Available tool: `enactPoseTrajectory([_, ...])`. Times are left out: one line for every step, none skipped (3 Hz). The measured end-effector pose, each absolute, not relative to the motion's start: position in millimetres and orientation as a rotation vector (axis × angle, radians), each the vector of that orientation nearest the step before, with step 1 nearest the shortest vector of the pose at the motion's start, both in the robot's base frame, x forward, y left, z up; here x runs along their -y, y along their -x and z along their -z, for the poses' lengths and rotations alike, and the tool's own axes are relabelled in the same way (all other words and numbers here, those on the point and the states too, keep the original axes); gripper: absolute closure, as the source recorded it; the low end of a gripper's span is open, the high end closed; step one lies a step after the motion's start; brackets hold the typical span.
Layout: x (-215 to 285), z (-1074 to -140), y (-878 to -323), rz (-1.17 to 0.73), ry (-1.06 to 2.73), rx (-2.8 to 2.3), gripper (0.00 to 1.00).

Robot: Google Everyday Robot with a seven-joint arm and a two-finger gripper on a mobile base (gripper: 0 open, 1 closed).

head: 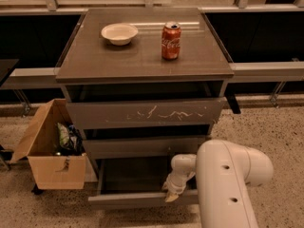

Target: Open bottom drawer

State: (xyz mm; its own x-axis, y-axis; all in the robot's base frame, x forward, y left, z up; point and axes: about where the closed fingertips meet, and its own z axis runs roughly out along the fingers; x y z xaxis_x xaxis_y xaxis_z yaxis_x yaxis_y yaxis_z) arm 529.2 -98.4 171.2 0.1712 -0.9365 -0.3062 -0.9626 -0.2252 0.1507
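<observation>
The bottom drawer (137, 199) of the grey cabinet is pulled well out, and its dark empty inside shows. Its slim grey front faces me at the bottom of the view. My gripper (173, 192) hangs at the right part of that front's top edge, below the white wrist. The white arm (228, 184) fills the lower right and hides the drawer's right end. Above it are the mid-sized front (142, 146) and the tall scratched front (142, 113), both slightly out.
A white bowl (119, 33) and a red soda can (171, 41) stand on the cabinet top (95, 61). An open cardboard box (52, 151) with packets stands on the floor left of the cabinet. Dark rails run behind.
</observation>
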Motion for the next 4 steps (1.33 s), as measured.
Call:
enactPoseTrajectory([102.5,-168.9,-509.4,-0.552,2.287,-1.907,1.0])
enactPoseTrajectory([100.4,-168.9,-503.5,-0.564,2.279,-1.905,1.0])
enactPoseTrajectory([100.4,-168.8,-503.3,-0.565,2.279,-1.906,0.74])
enactPoseTrajectory([100.4,-168.8,-503.3,-0.565,2.279,-1.906,0.51])
